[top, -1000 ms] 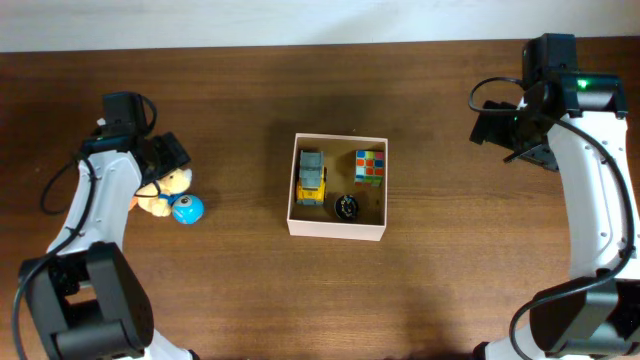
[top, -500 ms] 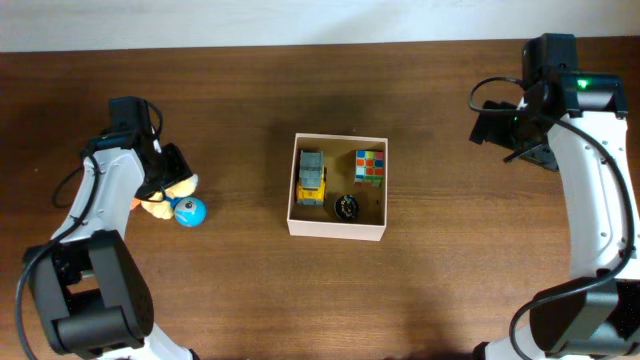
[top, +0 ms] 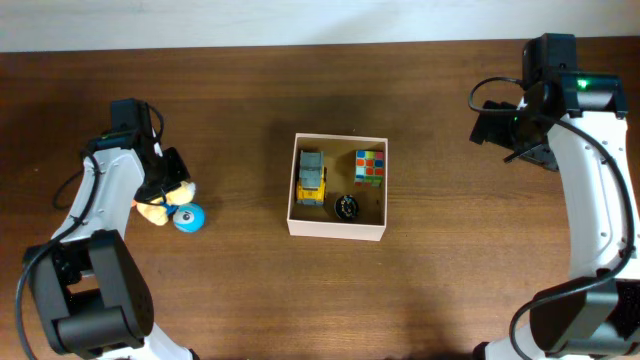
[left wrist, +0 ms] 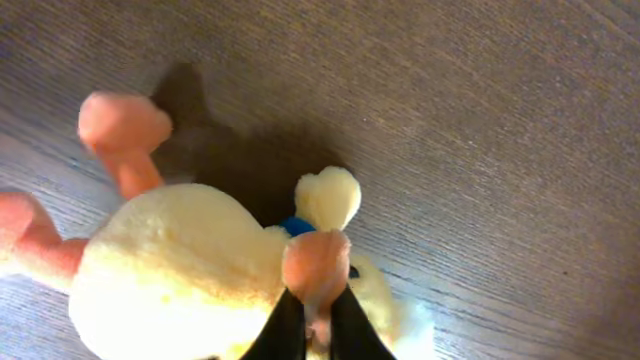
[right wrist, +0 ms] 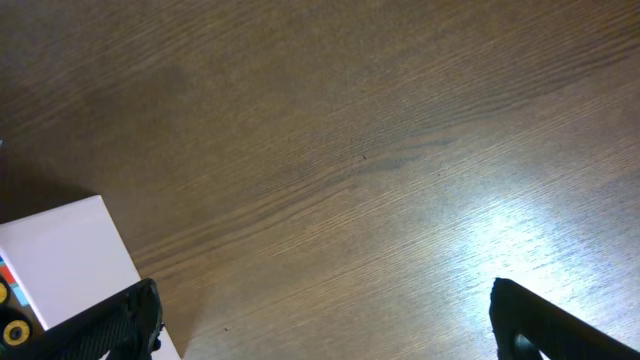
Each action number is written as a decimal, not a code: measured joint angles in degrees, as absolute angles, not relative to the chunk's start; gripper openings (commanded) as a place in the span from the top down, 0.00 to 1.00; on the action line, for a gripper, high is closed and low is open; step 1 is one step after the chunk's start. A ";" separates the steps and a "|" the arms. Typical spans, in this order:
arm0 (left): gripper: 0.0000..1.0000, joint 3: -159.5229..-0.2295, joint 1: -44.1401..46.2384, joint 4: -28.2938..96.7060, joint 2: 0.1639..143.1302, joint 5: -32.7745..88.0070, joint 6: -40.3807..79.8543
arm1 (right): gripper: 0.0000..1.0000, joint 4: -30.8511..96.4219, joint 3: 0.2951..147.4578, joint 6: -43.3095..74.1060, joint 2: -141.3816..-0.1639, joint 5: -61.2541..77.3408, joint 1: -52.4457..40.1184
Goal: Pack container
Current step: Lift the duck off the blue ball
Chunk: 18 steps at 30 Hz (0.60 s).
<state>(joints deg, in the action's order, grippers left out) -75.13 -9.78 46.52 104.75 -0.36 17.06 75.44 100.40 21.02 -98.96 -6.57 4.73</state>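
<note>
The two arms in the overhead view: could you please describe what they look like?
The left arm and right arm both have white curved links, black joints and bases, and thin black cables. A green light glows on the right one.

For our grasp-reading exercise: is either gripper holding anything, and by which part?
The left gripper pinches the yellow plush toy by a small orange part, beak or foot unclear. The right gripper is open, holding nothing.

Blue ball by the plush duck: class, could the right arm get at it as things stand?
Probably not: the blue ball lies far left, past the container, beside the left gripper, while the right gripper sits far right.
</note>
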 measured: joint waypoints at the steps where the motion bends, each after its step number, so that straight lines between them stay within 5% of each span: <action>1: 0.97 -75.13 -9.78 46.59 104.75 -0.36 17.06 | 0.01 75.44 100.40 21.06 -98.96 -6.57 4.73; 18: 0.98 -99.79 -9.78 61.28 104.92 -4.14 17.06 | 0.01 75.44 100.40 21.04 -98.96 -6.57 4.73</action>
<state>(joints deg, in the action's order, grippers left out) -99.79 -9.78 61.28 104.92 -4.14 17.06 75.44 100.40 21.04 -98.96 -6.57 4.73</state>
